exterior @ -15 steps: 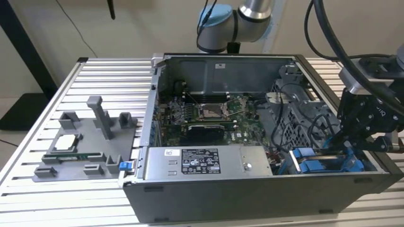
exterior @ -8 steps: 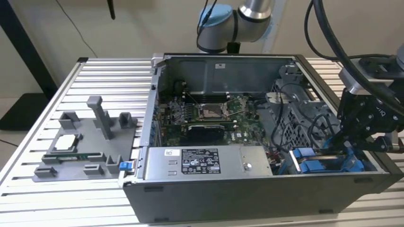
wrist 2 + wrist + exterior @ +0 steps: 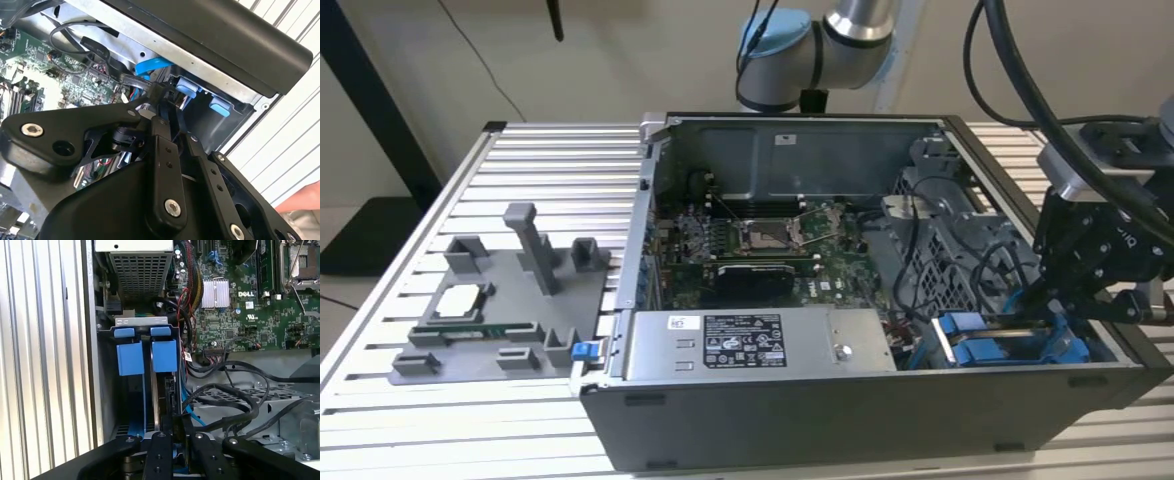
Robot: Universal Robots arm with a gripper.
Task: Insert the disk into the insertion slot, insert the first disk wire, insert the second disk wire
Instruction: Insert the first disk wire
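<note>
While the pincer [image 3: 175,422] is reaching into the open computer case [image 3: 854,430], at about four o'clock in the exterior view, you are seeing the disk [image 3: 167,390] standing edge-on in the insertion slot [image 3: 127,400], just beside the pincer. You cannot tell whether the pincer is clamping it.
</note>
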